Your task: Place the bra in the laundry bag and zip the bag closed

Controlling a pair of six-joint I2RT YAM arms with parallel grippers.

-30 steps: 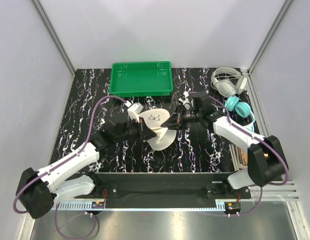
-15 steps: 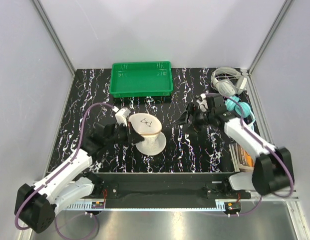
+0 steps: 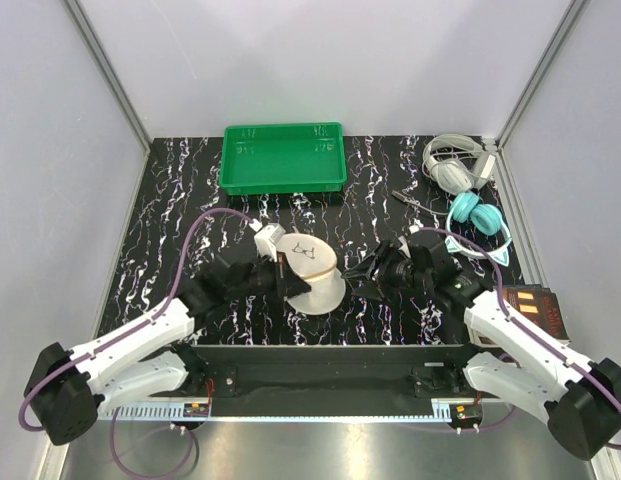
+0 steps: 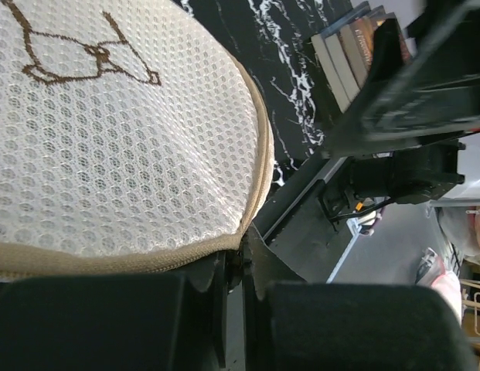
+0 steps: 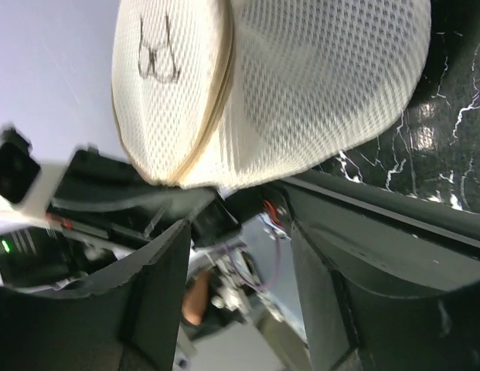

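The laundry bag [image 3: 312,270] sits mid-table [image 3: 170,220], tilted, with its glasses mark facing up. My left fingers [image 4: 216,287] are pinched tight on its beige zipper rim at the near-left edge. My right fingers [image 3: 366,273] are spread wide just beside the bag's right side, holding nothing. The green tray [image 3: 283,160] lies well behind.

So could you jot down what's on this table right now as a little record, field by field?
Bag: cream round mesh laundry bag, mid-table, tilted
Left end effector: shut on the bag's zipper rim
Right end effector: open, beside the bag
Bra: not visible
Far side: green plastic tray, teal headphones
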